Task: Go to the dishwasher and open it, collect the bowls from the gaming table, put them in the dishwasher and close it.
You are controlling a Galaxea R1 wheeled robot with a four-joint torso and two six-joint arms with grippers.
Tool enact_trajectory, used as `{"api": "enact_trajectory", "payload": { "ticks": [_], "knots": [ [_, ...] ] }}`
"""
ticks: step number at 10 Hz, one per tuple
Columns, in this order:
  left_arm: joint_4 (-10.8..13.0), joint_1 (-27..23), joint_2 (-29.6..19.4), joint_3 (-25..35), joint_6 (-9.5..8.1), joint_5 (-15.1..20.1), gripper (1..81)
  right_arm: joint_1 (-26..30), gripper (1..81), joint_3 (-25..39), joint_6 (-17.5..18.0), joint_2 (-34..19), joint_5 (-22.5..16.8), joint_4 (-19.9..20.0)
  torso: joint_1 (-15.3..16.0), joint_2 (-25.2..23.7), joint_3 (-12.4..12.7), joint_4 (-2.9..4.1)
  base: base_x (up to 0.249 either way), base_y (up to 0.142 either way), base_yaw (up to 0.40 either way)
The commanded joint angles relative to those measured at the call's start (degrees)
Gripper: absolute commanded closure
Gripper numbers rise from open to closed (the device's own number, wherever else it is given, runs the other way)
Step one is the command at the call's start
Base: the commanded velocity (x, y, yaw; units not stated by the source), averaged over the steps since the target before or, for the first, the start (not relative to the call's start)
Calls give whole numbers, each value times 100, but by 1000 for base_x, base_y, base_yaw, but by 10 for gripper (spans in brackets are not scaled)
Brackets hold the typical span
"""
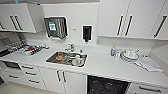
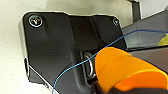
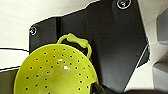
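Observation:
The dishwasher (image 1: 106, 86) stands under the white counter, right of the sink, and its dark inside with wire racks is showing. In the right wrist view a lime-yellow perforated bowl (image 3: 56, 72) with a loop handle hangs close to the camera, and my right gripper is shut on its rim. An orange bowl (image 2: 125, 71) sits just as close in the left wrist view, with my left gripper shut on it. A thin blue wire crosses in front of the robot's dark plate there. The gaming table is out of view.
A steel sink (image 1: 67, 58) holding dishes is set in the counter (image 1: 100, 67). Stacked plates (image 1: 130, 55) and a small bottle (image 1: 113, 51) stand to the right, and a dish rack (image 1: 32, 49) to the left. White cabinets hang above, with drawers (image 1: 28, 73) at the lower left.

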Motion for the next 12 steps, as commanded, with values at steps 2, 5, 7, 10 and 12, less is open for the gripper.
{"api": "enact_trajectory", "payload": {
  "ticks": [2, 5, 7, 10, 12],
  "knots": [
    [34, -197, -107, 6, -18, 112, 811, 213, 811, 29, -15, -16, -238, -52, 0, 0, 0, 0, 111, 0, 0],
    [34, -197, -116, 6, -18, 112, 811, 214, 811, 21, -6, -16, -238, -52, -5, -2, 0, 0, 108, 0, 0],
    [34, -206, -107, 6, -18, 112, 811, 213, 811, 21, -15, -8, -238, -52, -2, -2, 0, 0, 109, 0, 0],
    [34, -197, -107, 6, -18, 112, 811, 213, 811, 21, -6, -8, -247, -52, 0, 0, 0, 0, 79, 0, 0],
    [34, -206, -107, 6, -18, 112, 811, 205, 811, 29, -6, -25, -238, -16, 2, 0, 0, 0, 0, 0, 0]
  ]
}}
